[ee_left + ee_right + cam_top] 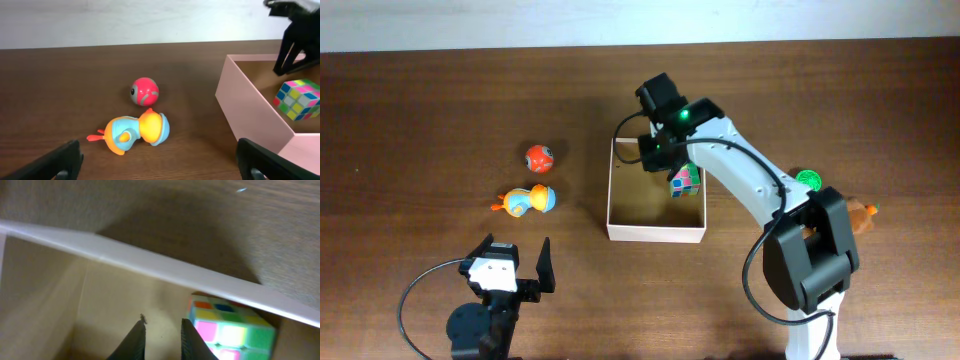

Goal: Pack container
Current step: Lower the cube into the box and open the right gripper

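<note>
The container (655,232), a shallow square box with white walls and a tan inside, stands at the table's middle. A multicoloured cube (685,180) lies inside it by the right wall. My right gripper (655,152) hangs over the box's back part. In the right wrist view its fingers (162,322) are nearly shut with a narrow gap. They hold nothing and are just left of the cube (230,330). My left gripper (515,270) is open and empty near the front edge. It faces a blue-orange duck toy (132,132) and a red ball (145,91).
The duck (527,201) and the ball (540,157) lie left of the container, whose near wall (250,112) shows in the left wrist view. A green object (808,181) and an orange toy (863,215) lie to the right, beside the right arm.
</note>
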### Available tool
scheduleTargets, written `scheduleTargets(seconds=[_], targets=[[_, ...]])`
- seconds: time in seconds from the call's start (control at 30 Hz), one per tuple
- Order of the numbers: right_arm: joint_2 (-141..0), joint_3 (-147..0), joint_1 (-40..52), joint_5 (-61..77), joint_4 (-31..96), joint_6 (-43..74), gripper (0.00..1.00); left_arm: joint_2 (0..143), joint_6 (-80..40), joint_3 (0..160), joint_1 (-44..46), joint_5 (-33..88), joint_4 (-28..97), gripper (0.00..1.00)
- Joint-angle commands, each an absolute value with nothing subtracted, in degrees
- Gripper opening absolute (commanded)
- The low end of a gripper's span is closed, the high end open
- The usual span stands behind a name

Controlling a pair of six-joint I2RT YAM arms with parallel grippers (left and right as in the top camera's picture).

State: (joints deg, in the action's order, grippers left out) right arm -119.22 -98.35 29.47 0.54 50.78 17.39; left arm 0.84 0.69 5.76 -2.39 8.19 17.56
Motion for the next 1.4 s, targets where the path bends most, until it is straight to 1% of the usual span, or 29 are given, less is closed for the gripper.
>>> scheduleTargets(seconds=[0.0,0.23,0.6,1.37], targets=[[-118.52,-96.2,30.41,1.06,49.5,15.84,0.22,0.3,1.78,5.5,-2.79,8.8,17.56,0.99],[-118.54,-91.61,30.3,0.8,45.54,15.2,0.22,0.3,1.78,5.5,-2.79,8.8,17.56,0.99],[-118.54,-91.5,30.3,-2.44,43.03,13.69,0.23,0.3,1.78,5.5,-2.79,8.8,17.56,0.99],[-118.56,-91.5,29.34,-7.38,43.13,10.87,0.23,0.3,1.78,5.5,-2.79,8.8,17.56,0.99]])
